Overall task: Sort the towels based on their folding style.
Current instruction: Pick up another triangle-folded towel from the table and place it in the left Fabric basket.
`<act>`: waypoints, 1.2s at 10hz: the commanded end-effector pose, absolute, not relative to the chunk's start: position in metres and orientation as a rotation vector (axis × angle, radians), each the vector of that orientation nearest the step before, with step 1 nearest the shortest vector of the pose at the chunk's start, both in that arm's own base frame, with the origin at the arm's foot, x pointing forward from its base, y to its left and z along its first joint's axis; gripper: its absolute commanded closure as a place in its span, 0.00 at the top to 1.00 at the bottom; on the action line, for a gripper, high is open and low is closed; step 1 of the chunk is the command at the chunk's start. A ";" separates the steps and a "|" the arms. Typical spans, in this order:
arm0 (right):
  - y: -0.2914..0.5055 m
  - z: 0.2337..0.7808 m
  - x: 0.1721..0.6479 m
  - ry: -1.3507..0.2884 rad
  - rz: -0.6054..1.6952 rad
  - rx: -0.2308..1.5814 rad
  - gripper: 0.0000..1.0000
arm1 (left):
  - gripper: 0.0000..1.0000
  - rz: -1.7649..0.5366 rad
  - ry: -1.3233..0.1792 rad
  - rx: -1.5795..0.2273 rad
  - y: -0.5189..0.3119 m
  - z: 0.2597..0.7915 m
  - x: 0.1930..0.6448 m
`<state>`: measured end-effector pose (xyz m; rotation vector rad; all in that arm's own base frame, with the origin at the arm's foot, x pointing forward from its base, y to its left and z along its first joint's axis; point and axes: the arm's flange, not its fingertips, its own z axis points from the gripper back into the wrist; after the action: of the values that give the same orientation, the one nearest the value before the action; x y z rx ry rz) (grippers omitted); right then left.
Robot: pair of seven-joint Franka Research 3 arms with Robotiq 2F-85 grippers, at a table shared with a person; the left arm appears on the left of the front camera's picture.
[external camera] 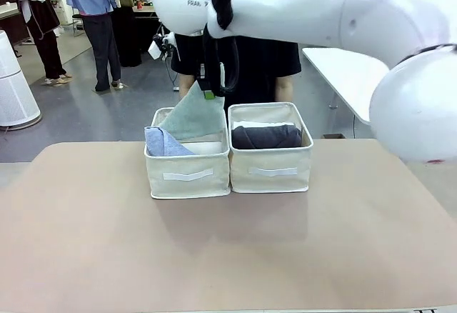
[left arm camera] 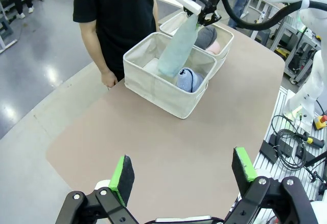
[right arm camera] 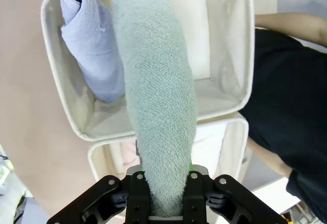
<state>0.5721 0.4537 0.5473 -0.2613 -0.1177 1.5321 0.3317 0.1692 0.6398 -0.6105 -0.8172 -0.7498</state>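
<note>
Left wrist view starts right at the lens: the left gripper (left arm camera: 184,175) hangs over bare table (left arm camera: 153,132) with its green pads wide apart and nothing between them, so my guess is it's just parked out of the way. Farther off in that same view, the right gripper (left arm camera: 196,6) has the pale grey-green cone towel (left arm camera: 176,50) pinched by its narrow end, with the wide end dangling down into the near bin (left arm camera: 153,83). The lavender-blue cone towel (left arm camera: 188,78) is already lying in there. That seems to be the point: cones go together, so this one is held over the open space beside its match, ready to be let go.

Right wrist view looks down the towel's length. The jaws are clamped on the thin tip at the bottom of the picture, and you can see there's plenty of open bin floor beside the lavender-blue one. The other views don't give you that.

Front view adds the far stuff. The dark grey rolled towel (external camera: 265,136) sits in the other bin (external camera: 271,170), with something white behind it. The left wrist view also catches a bit of pink towel (left arm camera: 214,47) in there. A person (external camera: 250,63) in black stands just behind both bins.
</note>
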 end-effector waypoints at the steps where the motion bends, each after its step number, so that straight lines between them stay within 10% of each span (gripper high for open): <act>1: 0.471 0.557 0.602 -0.084 1.561 -0.262 0.24 | 1.00 -0.776 -0.836 -0.614 0.171 0.638 0.331; 12: 0.467 0.498 0.619 -0.080 1.625 -0.146 0.24 | 1.00 -0.776 -0.836 -0.614 0.171 0.638 0.331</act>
<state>0.6046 0.4591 0.4909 -0.1946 -0.0588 1.5969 0.3317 0.1692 0.6397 -0.6105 -0.8172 -0.7498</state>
